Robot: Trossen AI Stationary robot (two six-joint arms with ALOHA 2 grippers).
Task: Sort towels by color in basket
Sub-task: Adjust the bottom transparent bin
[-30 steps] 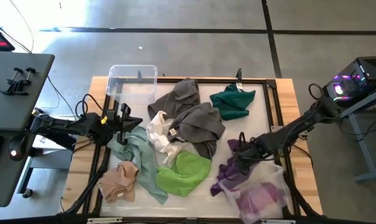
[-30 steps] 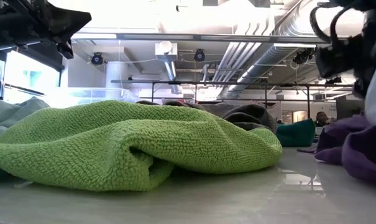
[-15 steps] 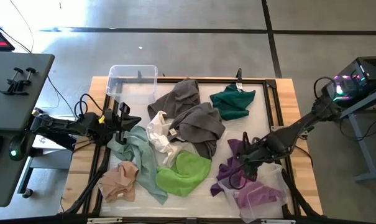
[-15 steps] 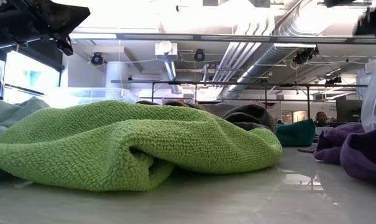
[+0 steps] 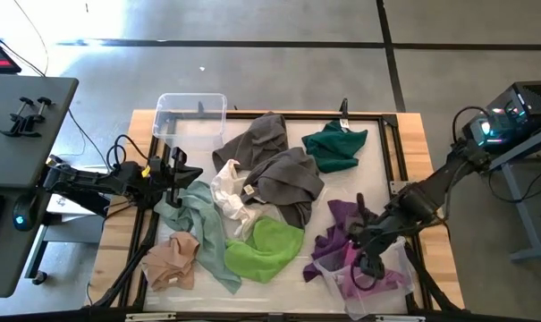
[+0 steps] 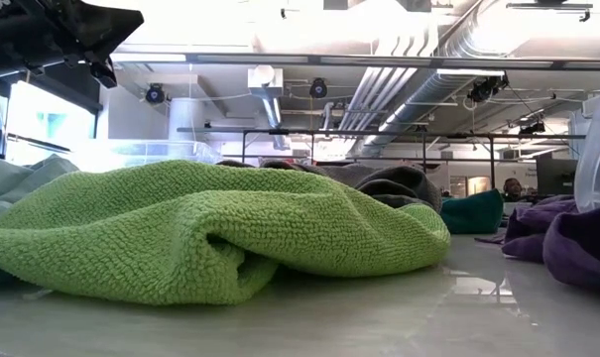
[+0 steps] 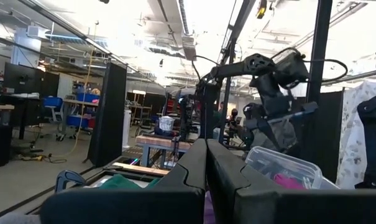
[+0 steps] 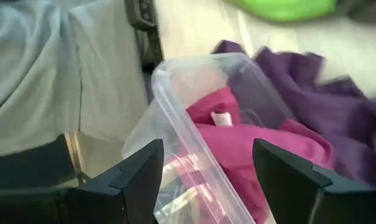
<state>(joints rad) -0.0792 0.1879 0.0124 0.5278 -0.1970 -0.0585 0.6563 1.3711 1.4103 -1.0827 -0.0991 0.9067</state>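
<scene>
The right gripper (image 5: 367,266) hangs partly open and empty over the clear plastic tub (image 8: 175,106) holding the soft magenta towel (image 8: 256,146), lower right; next, I think, it must pick the crumpled purple towel (image 5: 334,234); the left gripper (image 5: 177,167) waits pinched together, empty, at left.

Right hand (image 5: 367,266) fingers spread, left hand (image 5: 178,167) fingers together

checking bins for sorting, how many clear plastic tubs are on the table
2: an empty tub at the far left corner, and a tub holding the magenta towel near right, under the right hand.

Clamps (image 5: 24,114) on grey side table (image 5: 38,143), lit computer case (image 5: 511,112), ceiling ducts (image 6: 419,69)
</scene>
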